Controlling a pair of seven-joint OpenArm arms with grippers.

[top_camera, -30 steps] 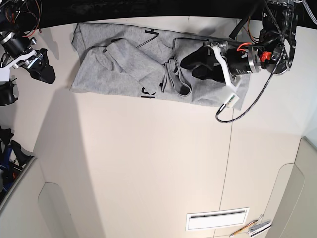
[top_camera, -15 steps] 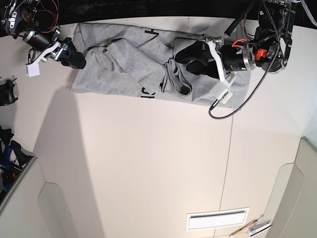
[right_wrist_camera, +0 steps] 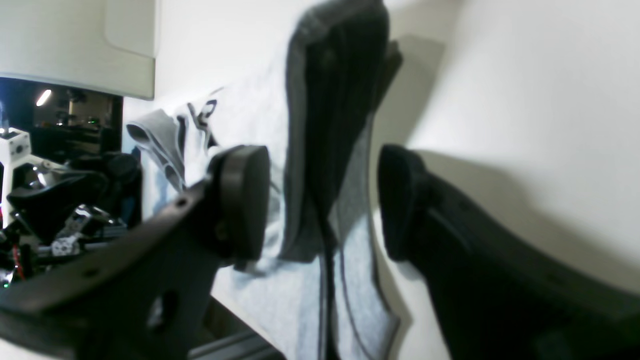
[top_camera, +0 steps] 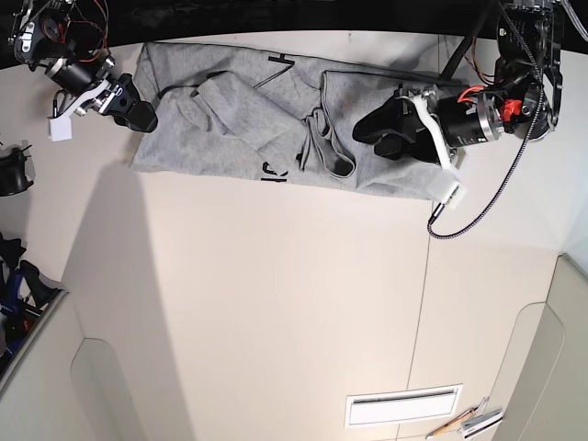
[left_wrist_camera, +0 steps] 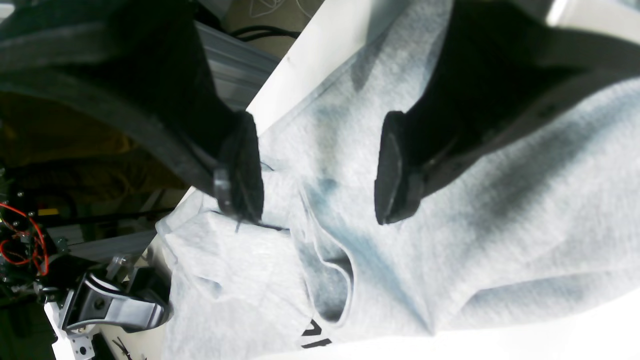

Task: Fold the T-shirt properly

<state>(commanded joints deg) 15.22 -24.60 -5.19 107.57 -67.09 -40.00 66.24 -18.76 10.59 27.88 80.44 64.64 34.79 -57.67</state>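
The grey T-shirt (top_camera: 230, 119) lies crumpled along the table's far edge, with its ribbed collar (top_camera: 322, 152) and a bit of black lettering (top_camera: 274, 172) showing. In the base view my left gripper (top_camera: 365, 131) hovers over the shirt's right part. The left wrist view shows this gripper (left_wrist_camera: 317, 170) open above plain grey cloth (left_wrist_camera: 475, 210), nothing between its fingers. My right gripper (top_camera: 140, 115) is at the shirt's left edge. It (right_wrist_camera: 322, 200) is open, its fingers either side of a raised fold of the T-shirt (right_wrist_camera: 330, 125).
A white slotted plate (top_camera: 401, 405) and some small tools (top_camera: 469, 423) lie near the table's front right. A cable (top_camera: 473, 188) hangs from the left arm over the table. The table's back edge runs just behind the shirt.
The right gripper came in from off the table's left to the shirt's left edge and stays there. The left gripper has drawn back rightward over the shirt, still open.
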